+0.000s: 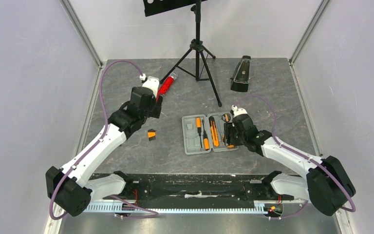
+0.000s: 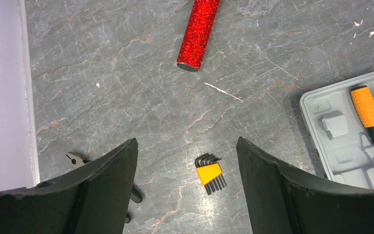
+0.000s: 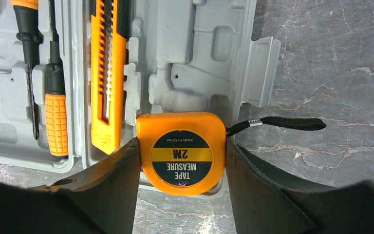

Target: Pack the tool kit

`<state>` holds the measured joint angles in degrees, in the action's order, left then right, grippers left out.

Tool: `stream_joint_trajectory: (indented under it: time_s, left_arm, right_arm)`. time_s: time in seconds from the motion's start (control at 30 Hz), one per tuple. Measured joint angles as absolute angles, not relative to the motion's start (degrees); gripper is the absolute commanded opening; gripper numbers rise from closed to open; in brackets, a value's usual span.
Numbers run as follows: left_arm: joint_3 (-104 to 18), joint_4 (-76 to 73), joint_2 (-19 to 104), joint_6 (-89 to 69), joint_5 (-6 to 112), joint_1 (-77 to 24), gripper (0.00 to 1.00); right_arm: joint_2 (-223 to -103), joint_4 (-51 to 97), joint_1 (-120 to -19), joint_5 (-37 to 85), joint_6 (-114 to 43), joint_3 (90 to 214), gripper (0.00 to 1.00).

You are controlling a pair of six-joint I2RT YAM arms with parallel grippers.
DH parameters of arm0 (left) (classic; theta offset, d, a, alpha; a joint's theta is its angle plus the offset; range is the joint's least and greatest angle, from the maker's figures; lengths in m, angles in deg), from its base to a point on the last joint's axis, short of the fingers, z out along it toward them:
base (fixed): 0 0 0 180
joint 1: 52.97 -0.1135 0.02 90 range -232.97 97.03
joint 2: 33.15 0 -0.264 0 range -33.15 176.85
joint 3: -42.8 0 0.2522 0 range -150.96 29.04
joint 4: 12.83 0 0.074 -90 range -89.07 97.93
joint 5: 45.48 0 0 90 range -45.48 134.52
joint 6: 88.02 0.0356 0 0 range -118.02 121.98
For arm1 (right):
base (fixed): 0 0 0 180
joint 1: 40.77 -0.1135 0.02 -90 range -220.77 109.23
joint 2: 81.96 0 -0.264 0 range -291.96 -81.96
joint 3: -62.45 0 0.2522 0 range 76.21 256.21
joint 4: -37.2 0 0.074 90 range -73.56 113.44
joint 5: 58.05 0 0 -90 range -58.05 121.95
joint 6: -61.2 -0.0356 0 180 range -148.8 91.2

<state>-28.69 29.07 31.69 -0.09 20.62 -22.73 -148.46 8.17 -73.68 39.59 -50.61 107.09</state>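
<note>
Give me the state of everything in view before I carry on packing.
Case, open, lying flat.
Screwdrivers, seated in case.
Knife, seated in case.
Tape measure, gripped, at case's edge.
Hex keys, loose on table, outside case.
Red cylinder, lying on its side.
Left pincer, open, empty.
Right pincer, shut on tape measure.

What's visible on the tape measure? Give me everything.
The tape measure is a rounded orange plastic body; its round black label with a yellow band reads TAPE MEASURE 2M. A black strap trails from its side onto the table. The right gripper clamps it on both sides at the near edge of the open grey case, beside the orange knife. Seated in a recess or not: cannot tell.
</note>
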Motion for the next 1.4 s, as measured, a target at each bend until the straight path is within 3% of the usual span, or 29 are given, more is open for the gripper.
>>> stream_joint_trajectory:
  time_s: [0.47, 0.63, 0.7, 1.0, 1.17, 1.4]
  left_arm:
    - [-28.69, 29.07, 32.12, -0.09, 20.62, -22.75, 0.8]
    - [-28.69, 29.07, 32.54, -0.09, 20.64, -22.75, 0.8]
    - [-28.69, 29.07, 32.67, -0.09, 20.66, -22.73, 0.8]
    - [-28.69, 29.05, 32.84, -0.13, 22.74, -22.75, 0.8]
    - [-28.69, 28.74, 32.87, -0.74, 27.0, -22.75, 0.8]
    - [-30.42, 28.06, 35.1, -5.31, 37.01, -22.21, 0.75]
  right_arm:
    - [-149.16, 7.84, -73.94, 38.91, -50.26, 107.09, 0.57]
    - [-149.07, 7.76, -74.05, 39.31, -50.32, 107.09, 0.62]
    - [-148.96, 7.56, -74.05, 39.52, -50.26, 107.09, 0.69]
    - [-147.1, 5.59, -74.05, 39.79, -49.91, 107.04, 0.73]
    - [-145.33, 4.02, -73.79, 39.83, -48.38, 107.04, 0.68]
    - [-141.64, 3.12, -71.65, 38.04, -45.08, 107.04, 0.46]
